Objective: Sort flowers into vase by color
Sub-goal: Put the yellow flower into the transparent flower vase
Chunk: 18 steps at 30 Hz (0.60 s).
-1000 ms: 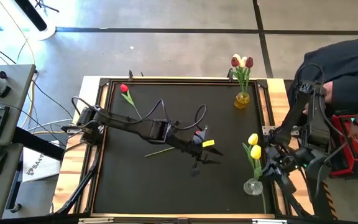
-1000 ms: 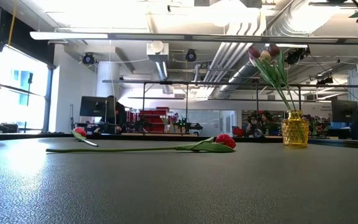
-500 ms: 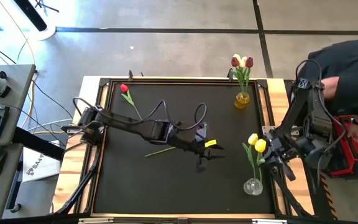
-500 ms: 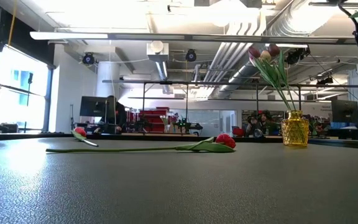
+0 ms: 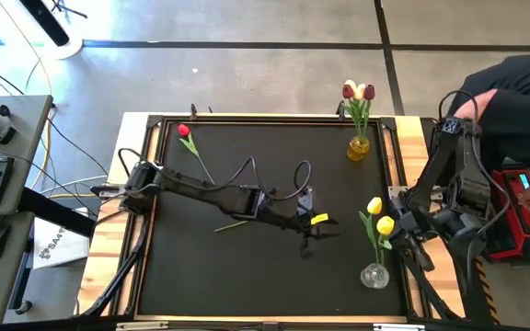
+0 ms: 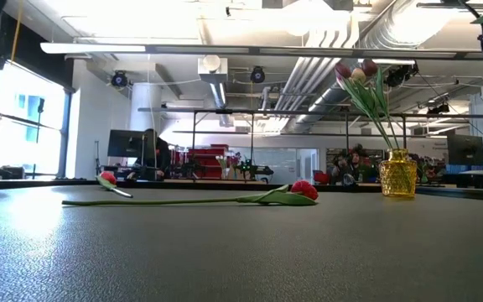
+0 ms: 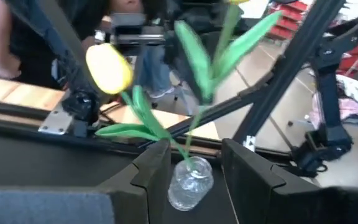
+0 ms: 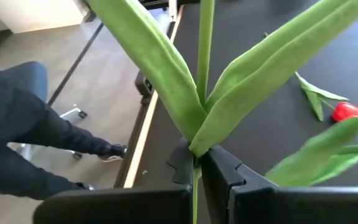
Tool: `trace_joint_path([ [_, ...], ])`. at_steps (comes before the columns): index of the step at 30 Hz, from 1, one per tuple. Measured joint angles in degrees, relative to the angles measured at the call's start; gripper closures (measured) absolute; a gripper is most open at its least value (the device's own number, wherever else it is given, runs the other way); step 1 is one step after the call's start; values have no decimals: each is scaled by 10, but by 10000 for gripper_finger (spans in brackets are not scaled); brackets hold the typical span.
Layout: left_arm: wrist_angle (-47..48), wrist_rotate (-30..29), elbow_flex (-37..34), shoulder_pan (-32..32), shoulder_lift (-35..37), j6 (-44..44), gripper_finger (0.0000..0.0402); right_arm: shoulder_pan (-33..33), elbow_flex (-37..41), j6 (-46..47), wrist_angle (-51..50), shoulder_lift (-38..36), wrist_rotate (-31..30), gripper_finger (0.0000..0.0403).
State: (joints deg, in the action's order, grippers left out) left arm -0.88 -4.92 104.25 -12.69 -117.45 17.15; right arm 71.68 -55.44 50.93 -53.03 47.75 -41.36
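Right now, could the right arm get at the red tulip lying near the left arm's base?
Probably not. The right tool is shut on a tulip stem by the clear vase, and the red tulip lies across the table, beyond the outstretched left arm.

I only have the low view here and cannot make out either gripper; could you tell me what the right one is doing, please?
Observer: The right gripper is shut on a green stem, by the right edge of the table.
Operator: Thank you. Is there another vase besides the amber vase?
Observer: Yes, a clear vase stands near the right edge, with yellow tulip heads above it.
Operator: And where is the left arm?
Observer: The left gripper is over the middle of the table, pointing toward the clear vase.
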Motion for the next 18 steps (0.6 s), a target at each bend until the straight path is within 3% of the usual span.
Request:
trace_joint_path([
  [18,-4,-23,0,8,0,21,271,0,0,-40,58,-28,11,403],
])
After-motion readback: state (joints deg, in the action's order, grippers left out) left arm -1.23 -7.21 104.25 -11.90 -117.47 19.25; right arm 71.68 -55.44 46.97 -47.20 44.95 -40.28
